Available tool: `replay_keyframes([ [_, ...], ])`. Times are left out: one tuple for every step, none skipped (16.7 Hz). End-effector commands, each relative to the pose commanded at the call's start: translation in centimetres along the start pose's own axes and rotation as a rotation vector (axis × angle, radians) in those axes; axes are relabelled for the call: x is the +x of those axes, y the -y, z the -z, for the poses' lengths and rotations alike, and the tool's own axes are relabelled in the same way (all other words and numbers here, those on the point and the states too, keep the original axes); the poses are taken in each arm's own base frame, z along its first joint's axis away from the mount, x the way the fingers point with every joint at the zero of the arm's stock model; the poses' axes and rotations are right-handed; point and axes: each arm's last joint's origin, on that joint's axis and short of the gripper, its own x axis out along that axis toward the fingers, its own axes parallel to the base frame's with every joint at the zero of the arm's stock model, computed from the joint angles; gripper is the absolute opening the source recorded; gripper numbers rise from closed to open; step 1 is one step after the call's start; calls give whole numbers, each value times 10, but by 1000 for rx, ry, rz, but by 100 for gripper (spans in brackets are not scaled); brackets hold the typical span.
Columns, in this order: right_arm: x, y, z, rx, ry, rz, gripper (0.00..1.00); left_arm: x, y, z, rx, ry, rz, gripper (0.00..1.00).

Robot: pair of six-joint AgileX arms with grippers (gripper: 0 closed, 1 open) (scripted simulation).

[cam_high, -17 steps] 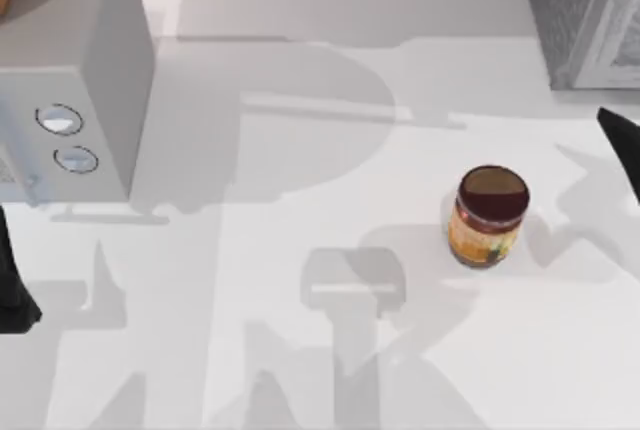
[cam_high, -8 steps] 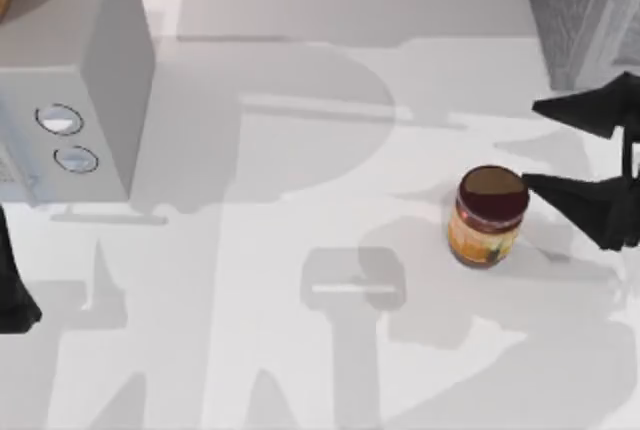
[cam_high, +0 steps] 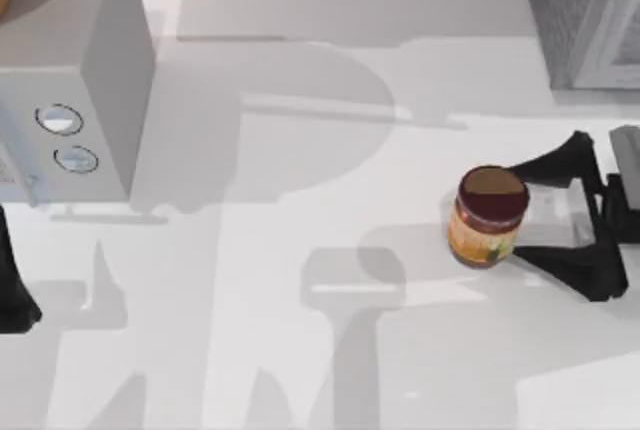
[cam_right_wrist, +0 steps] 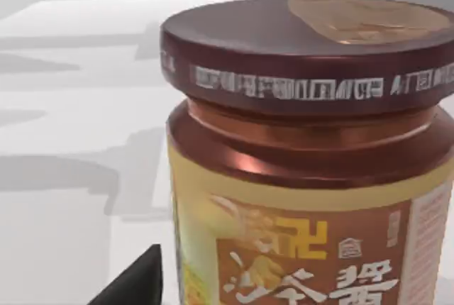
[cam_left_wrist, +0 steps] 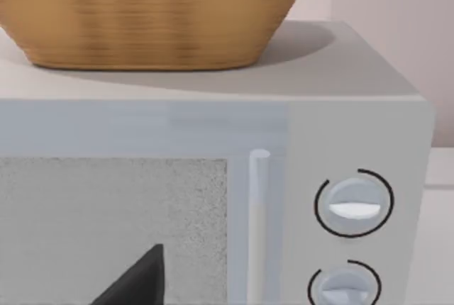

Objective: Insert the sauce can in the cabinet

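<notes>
Right gripper sits spread open just right of the sauce can; left gripper's state, can't tell.

Chinese characters, among them 酱, run in pale print across the brown panel of the sauce can label at six o'clock; the white lettering ringing its maroon lid rim cannot be made out.

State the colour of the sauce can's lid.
The small upright sauce can has a dark maroon-brown lid, clearest in the right wrist view.
</notes>
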Motion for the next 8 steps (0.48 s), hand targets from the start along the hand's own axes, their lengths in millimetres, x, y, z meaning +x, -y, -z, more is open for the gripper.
replay_keyframes([
  [0, 0, 3, -4, 1, -8, 100, 0, 0, 0, 0, 0, 0, 100],
  [0, 0, 3, -5, 1, -9, 100, 0, 0, 0, 0, 0, 0, 100],
  [0, 0, 3, -5, 1, -9, 100, 0, 0, 0, 0, 0, 0, 100],
  [0, 0, 3, -5, 1, -9, 100, 0, 0, 0, 0, 0, 0, 100],
  [0, 0, 3, -5, 1, -9, 100, 0, 0, 0, 0, 0, 0, 100],
  [1, 10, 5, 7, -5, 38, 100, 0, 0, 0, 0, 0, 0, 100],
  [2, 10, 5, 5, -5, 34, 100, 0, 0, 0, 0, 0, 0, 100],
  [5, 10, 5, 1, -4, 20, 100, 0, 0, 0, 0, 0, 0, 100],
])
